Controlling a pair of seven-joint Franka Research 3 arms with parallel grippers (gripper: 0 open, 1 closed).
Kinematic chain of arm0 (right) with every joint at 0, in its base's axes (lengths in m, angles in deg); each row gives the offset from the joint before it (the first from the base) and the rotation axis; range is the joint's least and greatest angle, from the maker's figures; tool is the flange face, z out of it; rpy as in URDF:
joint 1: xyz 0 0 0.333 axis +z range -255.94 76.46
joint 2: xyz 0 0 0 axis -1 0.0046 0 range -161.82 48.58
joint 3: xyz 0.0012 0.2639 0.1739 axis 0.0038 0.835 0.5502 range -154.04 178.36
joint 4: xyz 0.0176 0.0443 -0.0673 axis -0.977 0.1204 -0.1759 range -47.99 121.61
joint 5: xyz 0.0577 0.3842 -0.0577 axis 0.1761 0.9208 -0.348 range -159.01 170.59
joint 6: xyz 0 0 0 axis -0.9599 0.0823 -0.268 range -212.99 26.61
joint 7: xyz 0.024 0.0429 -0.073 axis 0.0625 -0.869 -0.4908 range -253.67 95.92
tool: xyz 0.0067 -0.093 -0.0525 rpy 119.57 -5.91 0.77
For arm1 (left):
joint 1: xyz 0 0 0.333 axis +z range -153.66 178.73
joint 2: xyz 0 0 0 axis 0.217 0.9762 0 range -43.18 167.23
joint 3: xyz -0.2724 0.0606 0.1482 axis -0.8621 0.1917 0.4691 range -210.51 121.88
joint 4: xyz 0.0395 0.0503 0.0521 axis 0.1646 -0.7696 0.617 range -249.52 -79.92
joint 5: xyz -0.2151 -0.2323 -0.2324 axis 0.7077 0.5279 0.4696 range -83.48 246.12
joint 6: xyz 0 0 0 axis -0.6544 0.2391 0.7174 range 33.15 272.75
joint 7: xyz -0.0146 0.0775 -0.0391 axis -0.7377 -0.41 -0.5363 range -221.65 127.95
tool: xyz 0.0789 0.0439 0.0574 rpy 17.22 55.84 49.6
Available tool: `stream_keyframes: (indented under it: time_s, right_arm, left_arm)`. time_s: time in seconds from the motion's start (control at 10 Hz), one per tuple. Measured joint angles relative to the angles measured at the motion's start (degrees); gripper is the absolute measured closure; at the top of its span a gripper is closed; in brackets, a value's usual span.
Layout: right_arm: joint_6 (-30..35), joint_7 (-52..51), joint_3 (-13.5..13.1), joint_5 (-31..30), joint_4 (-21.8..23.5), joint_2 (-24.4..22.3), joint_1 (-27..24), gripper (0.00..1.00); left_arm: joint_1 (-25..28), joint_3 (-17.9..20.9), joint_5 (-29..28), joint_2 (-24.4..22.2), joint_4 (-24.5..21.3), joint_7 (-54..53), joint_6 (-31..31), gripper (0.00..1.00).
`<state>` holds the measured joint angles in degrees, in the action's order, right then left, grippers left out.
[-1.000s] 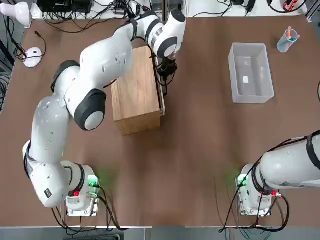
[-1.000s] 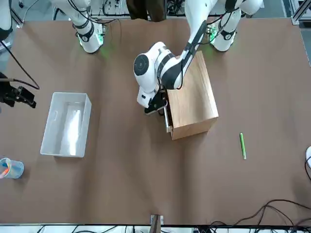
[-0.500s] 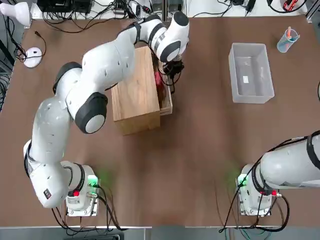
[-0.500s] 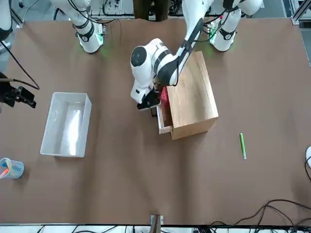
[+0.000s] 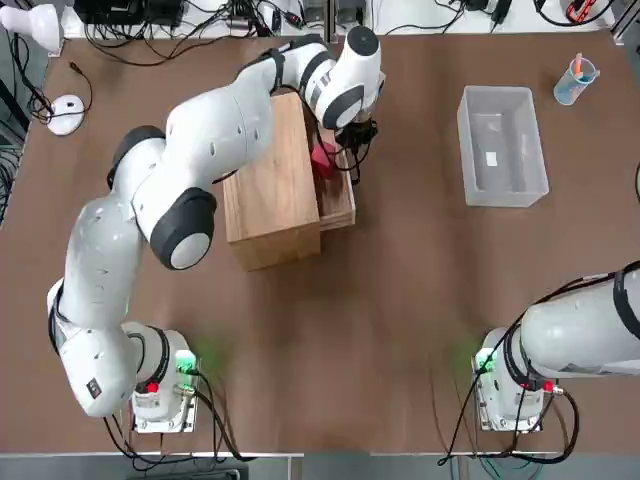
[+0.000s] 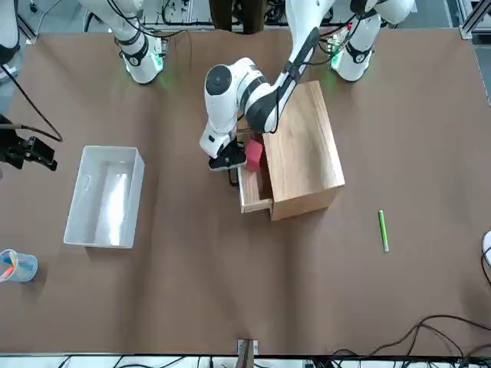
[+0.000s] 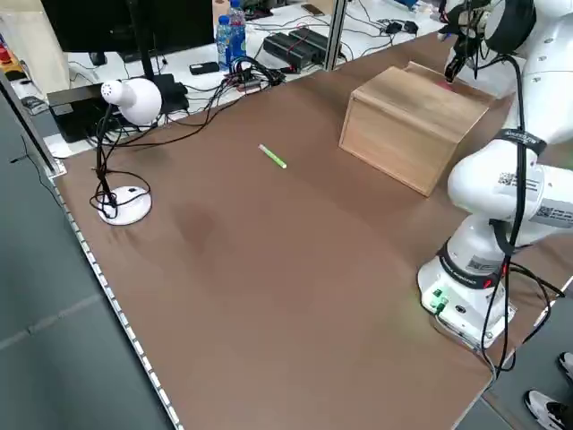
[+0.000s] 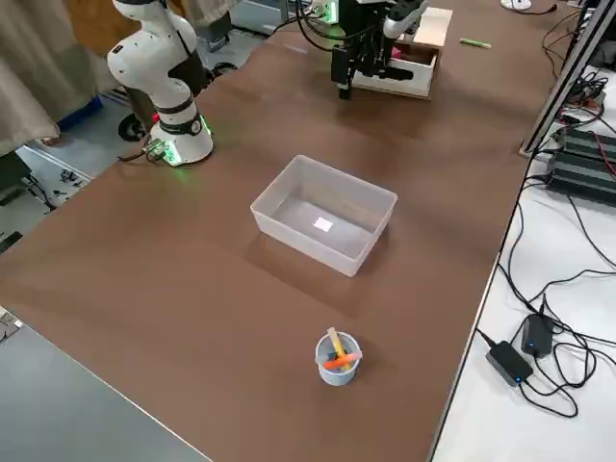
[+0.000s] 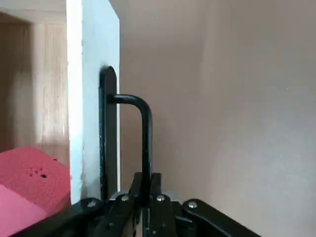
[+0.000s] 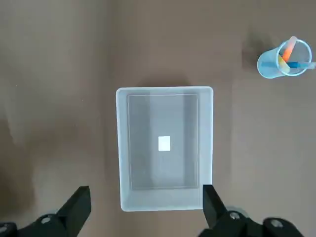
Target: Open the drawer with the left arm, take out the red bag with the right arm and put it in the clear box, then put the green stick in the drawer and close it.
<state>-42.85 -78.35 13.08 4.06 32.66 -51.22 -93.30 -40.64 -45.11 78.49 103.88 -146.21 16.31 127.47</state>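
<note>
My left gripper (image 6: 223,159) was pinched tight on the drawer (image 5: 338,195) handle (image 9: 143,138), drawer part-way out with the red bag (image 5: 323,158) inside (right gripper (image 10: 143,210) spread wide above the clear box (image 10: 164,148)), green stick (image 6: 383,230) on the table.

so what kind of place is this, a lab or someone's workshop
Most likely a robotics lab: two white jointed arms bolted to a brown table, tangled black cables along its edge, and a metal camera frame.

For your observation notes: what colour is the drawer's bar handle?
Black. The handle shows best in the left wrist view, against the drawer's pale front.
</note>
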Motion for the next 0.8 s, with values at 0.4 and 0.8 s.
stream_keyframes:
  time_s: [0.4,0.8]
  right_arm:
    - [0.00,0.00,-0.01,0.00,0.00,0.00,0.00,0.00]
    - [0.00,0.00,-0.02,0.00,0.00,0.03,0.00,0.00]
  left_arm:
    - [-0.17,-0.21,0.00,-0.01,-0.39,0.02,2.35,0.88]
    - [-0.51,-1.17,3.92,0.56,-0.46,1.22,12.92,0.34]
